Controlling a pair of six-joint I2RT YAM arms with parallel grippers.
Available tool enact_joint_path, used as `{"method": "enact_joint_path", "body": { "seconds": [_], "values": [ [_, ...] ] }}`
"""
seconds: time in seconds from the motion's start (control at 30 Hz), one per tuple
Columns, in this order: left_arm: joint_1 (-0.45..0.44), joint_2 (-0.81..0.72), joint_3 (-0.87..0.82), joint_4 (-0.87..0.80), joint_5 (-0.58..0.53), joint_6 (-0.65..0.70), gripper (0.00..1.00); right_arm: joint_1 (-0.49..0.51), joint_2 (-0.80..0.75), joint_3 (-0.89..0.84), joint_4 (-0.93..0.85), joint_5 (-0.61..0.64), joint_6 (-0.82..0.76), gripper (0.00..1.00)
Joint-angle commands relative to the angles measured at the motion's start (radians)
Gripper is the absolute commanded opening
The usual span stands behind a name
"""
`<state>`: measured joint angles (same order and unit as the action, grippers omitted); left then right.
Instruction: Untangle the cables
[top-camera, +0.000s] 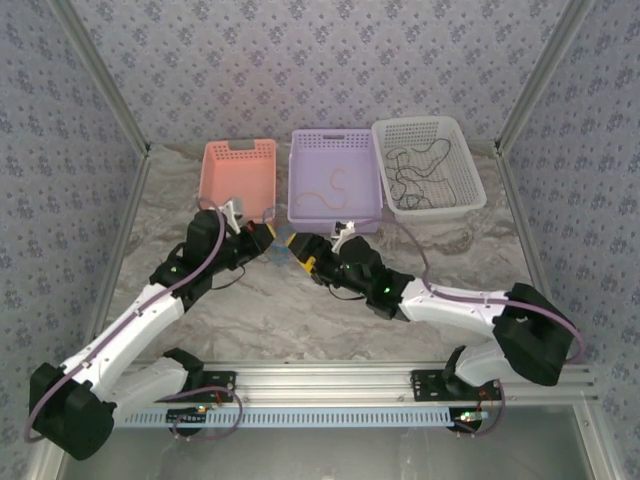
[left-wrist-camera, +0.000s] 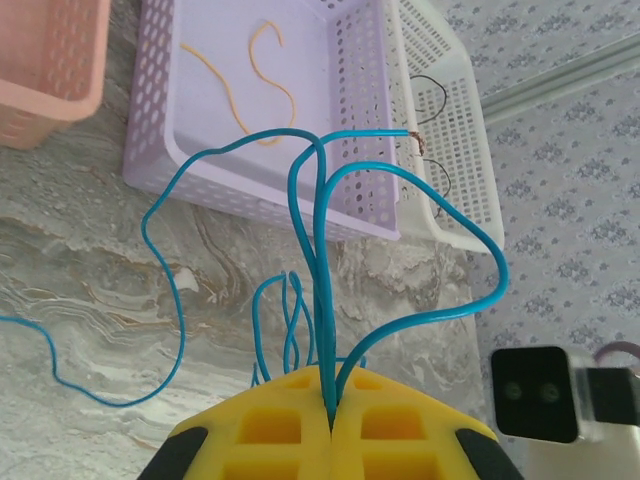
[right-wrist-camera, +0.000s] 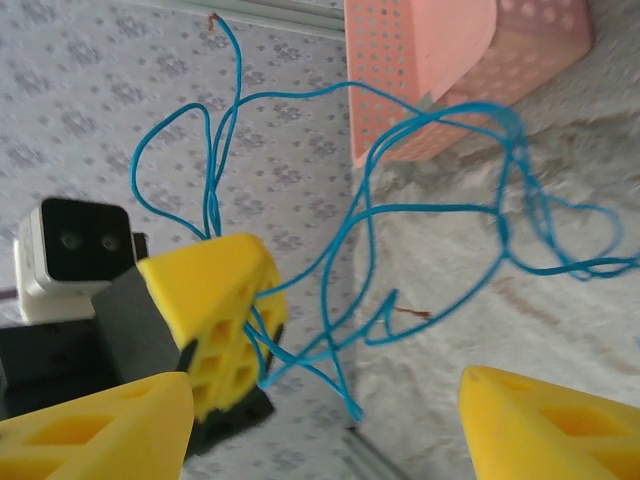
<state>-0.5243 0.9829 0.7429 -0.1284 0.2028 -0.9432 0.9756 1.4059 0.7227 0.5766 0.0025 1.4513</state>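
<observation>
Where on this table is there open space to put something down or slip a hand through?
Bare table lies between the left arm, the right arm and the near rail; beyond the right arm, below the white basket; and left of the pink basket. It is crowded before the purple basket, where the arms meet around the blue cables.

Light: bright, even, diffuse (slightly washed out)
Shadows: faint, soft-edged on the table (top-camera: 300, 320)
Focus: right gripper (right-wrist-camera: 327, 390) soft, close to lens

Left gripper (top-camera: 268, 243) & right gripper (top-camera: 303, 256) tip-to-tip, cables (left-wrist-camera: 320, 250) betw. them, just before mid basket (top-camera: 335, 214)
</observation>
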Motion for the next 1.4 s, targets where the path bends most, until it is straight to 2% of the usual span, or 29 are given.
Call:
{"method": "enact_joint_path", "body": {
  "seconds": [0.0,0.13,0.2,0.3,0.33,0.4,0.43,0.47,0.53,0.57,0.6,0.73,0.9,1.03,1.2,1.27,1.37],
  "values": [
    [-0.027,0.005,-0.011,0.073,-0.038,-0.022,0.0,0.006,0.055,0.012,0.15,0.001,0.17,0.73],
    [-0.06,0.008,-0.017,0.093,-0.056,-0.031,0.0,-0.007,0.079,0.019,0.147,0.03,0.207,0.72],
    [-0.075,0.007,-0.016,0.087,-0.066,-0.031,0.0,-0.026,0.074,0.012,0.143,0.044,0.201,0.63],
    [-0.099,0.009,-0.02,0.081,-0.074,-0.031,0.0,-0.063,0.063,0.011,0.134,0.049,0.164,0.31],
    [-0.106,0.014,-0.025,0.084,-0.077,-0.031,0.0,-0.076,0.051,0.015,0.093,0.05,0.142,0.18],
    [-0.112,0.028,-0.039,0.085,-0.077,-0.034,0.0,-0.093,0.009,0.013,-0.036,0.062,0.099,0.0],
    [-0.112,0.037,-0.05,0.085,-0.077,-0.035,0.05,-0.1,-0.025,0.01,-0.124,0.081,0.074,0.0],
    [-0.113,0.044,-0.058,0.086,-0.077,-0.037,0.16,-0.103,-0.056,0.001,-0.196,0.106,0.05,0.0],
    [-0.117,0.057,-0.074,0.061,-0.095,-0.032,0.54,-0.111,-0.126,-0.038,-0.309,0.155,0.004,0.0],
    [-0.121,0.062,-0.074,0.037,-0.112,-0.023,0.64,-0.12,-0.154,-0.062,-0.323,0.166,-0.013,0.0],
    [-0.125,0.068,-0.075,0.006,-0.136,-0.015,0.69,-0.135,-0.182,-0.09,-0.34,0.171,-0.026,0.0],
    [-0.136,0.104,-0.088,-0.071,-0.193,-0.01,0.7,-0.228,-0.283,-0.147,-0.524,0.14,-0.089,0.0],
    [-0.194,0.176,-0.055,-0.131,-0.277,0.005,0.65,-0.38,-0.389,-0.25,-0.612,0.051,-0.146,0.0],
    [-0.239,0.316,0.021,-0.183,-0.328,0.003,0.63,-0.461,-0.444,-0.289,-0.658,0.009,-0.185,0.0],
    [-0.345,0.482,0.089,-0.128,-0.352,-0.134,0.62,-0.508,-0.479,-0.321,-0.679,-0.008,-0.201,0.0],
    [-0.39,0.542,0.121,-0.114,-0.372,-0.226,0.62,-0.518,-0.489,-0.333,-0.675,-0.015,-0.202,0.0],
    [-0.428,0.609,0.127,-0.007,-0.346,-0.406,0.63,-0.52,-0.497,-0.338,-0.674,-0.019,-0.204,0.0]
  ]
}}
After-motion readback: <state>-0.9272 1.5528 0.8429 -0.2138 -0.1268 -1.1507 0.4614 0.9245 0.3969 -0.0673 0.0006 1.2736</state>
